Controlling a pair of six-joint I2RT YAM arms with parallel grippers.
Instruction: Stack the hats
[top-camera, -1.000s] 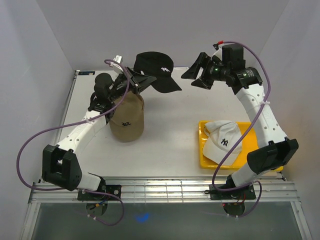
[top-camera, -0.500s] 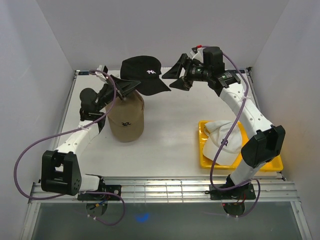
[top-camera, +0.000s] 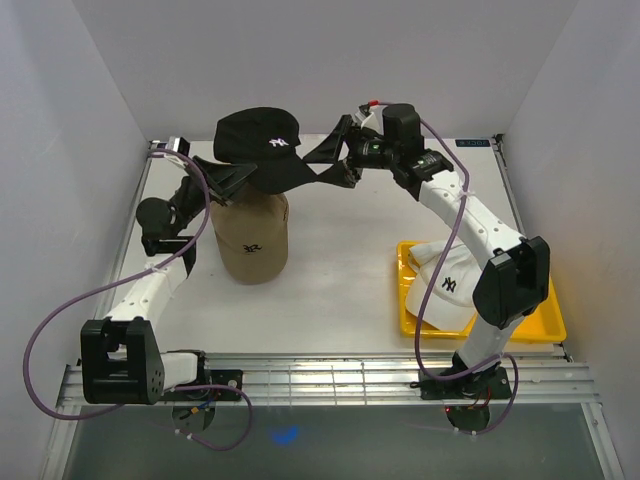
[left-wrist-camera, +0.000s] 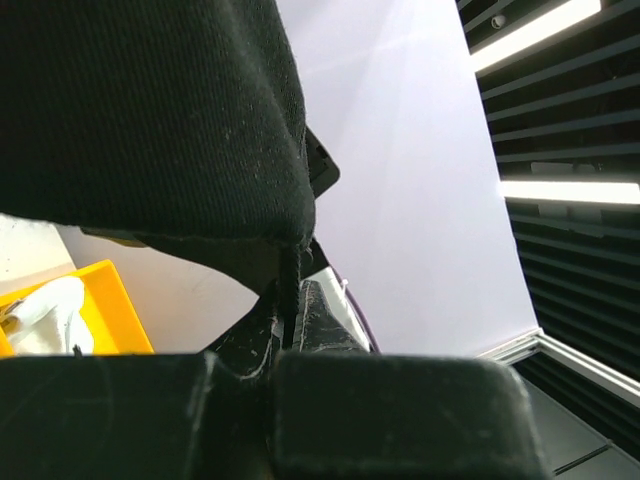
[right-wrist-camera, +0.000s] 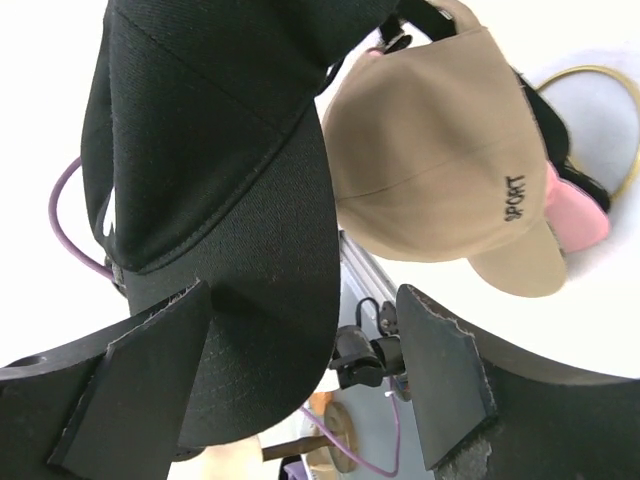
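My left gripper (top-camera: 240, 178) is shut on the rear edge of the black hat (top-camera: 260, 148) and holds it in the air, above and just behind the tan hat (top-camera: 253, 235). In the left wrist view the black fabric (left-wrist-camera: 150, 110) is pinched in the shut gripper (left-wrist-camera: 288, 312). My right gripper (top-camera: 322, 165) is open, and the black brim (right-wrist-camera: 270, 250) lies between its fingers (right-wrist-camera: 150, 380) without being clamped. The tan hat (right-wrist-camera: 440, 170) sits over a pink hat (right-wrist-camera: 578, 215). A white hat (top-camera: 445, 285) lies in the yellow tray (top-camera: 545, 328).
A gold wire ring (right-wrist-camera: 612, 85) shows behind the tan hat in the right wrist view. The yellow tray sits at the right front of the table, under the right arm. White walls close in the table on three sides.
The left arm has carried the black hat to the left, over the tan hat. The right arm followed it leftward and now has its open fingers around the brim.
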